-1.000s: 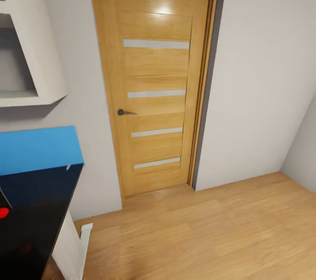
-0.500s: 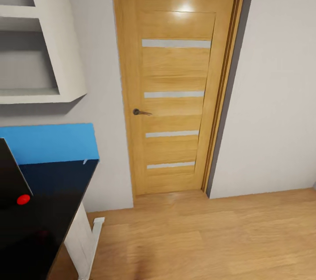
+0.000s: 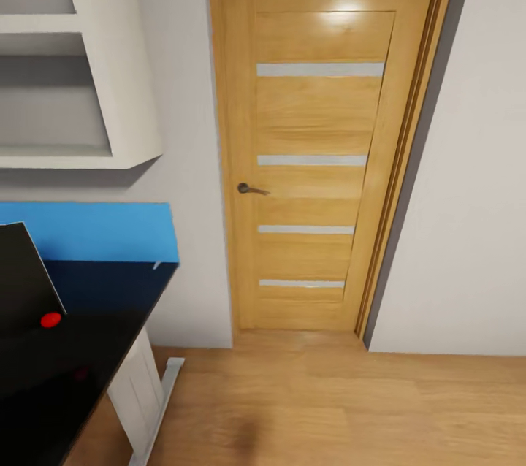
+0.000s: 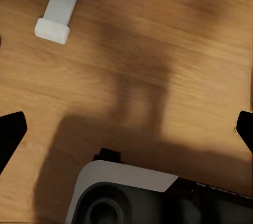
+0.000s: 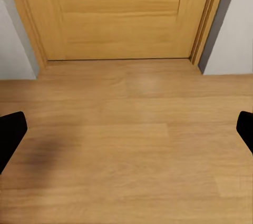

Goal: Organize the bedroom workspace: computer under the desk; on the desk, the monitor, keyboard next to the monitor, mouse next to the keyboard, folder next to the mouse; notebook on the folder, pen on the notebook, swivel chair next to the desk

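L gripper: fingertips at opposite edges of the wrist view, spread wide apart, nothing between them, touching nothing. Beneath it: wooden floor, part of the robot's base, and the white desk foot a little beyond the gripper.

R gripper: fingertips likewise wide apart, empty, no contact. Wooden door ahead of it, floor below.

Head view: desk, black top, white leg. Monitor corner w/ red dot stands on it. Panel, blue, stands upright at the desk's far end against the wall. White wall shelf above the desk. Door handle visible; door shut.
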You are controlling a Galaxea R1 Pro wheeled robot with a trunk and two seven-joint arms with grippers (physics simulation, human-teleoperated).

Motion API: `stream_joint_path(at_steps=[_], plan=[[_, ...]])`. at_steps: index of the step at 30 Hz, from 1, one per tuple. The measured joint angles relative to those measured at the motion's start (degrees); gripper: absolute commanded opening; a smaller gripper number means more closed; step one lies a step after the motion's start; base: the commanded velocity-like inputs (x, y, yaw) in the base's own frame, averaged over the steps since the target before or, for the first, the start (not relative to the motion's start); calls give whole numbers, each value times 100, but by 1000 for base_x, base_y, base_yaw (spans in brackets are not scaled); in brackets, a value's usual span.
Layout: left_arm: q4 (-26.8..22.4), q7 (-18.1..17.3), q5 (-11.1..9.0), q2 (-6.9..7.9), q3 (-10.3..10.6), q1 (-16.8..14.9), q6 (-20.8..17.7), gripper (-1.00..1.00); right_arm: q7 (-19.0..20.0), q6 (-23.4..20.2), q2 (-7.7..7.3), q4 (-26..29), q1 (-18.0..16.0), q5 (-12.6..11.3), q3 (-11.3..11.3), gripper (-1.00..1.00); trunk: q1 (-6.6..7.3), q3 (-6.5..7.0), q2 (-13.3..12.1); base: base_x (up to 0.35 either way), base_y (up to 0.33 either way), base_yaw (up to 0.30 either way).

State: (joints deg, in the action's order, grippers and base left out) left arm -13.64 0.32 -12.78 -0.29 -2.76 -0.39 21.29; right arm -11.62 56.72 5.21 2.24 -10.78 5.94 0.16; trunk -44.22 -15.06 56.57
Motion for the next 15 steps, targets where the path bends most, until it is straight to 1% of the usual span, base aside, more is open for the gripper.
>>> stream_joint_path(at_steps=[2,3,5,10,15], plan=[[0,0,2,-4,2,0,0,100,0,0,-1,-4,0,48,-3,100,0,0,0,56,-215,294],[0,-2,7,-10,3,0,0,100,0,0,-2,-8,0,115,-3,100,-1,0,0,24,-112,293],[-1,-6,19,-15,12,1,6,100,0,0,-3,-10,0,169,-7,100,-1,0,0,11,-52,293],[0,-8,24,-6,52,3,38,100,0,-4,-6,-12,0,191,-8,100,-1,0,-1,4,-21,293],[-1,-7,18,8,68,2,203,100,7,-17,-11,-17,0,197,-8,100,-1,0,0,1,-4,292]])
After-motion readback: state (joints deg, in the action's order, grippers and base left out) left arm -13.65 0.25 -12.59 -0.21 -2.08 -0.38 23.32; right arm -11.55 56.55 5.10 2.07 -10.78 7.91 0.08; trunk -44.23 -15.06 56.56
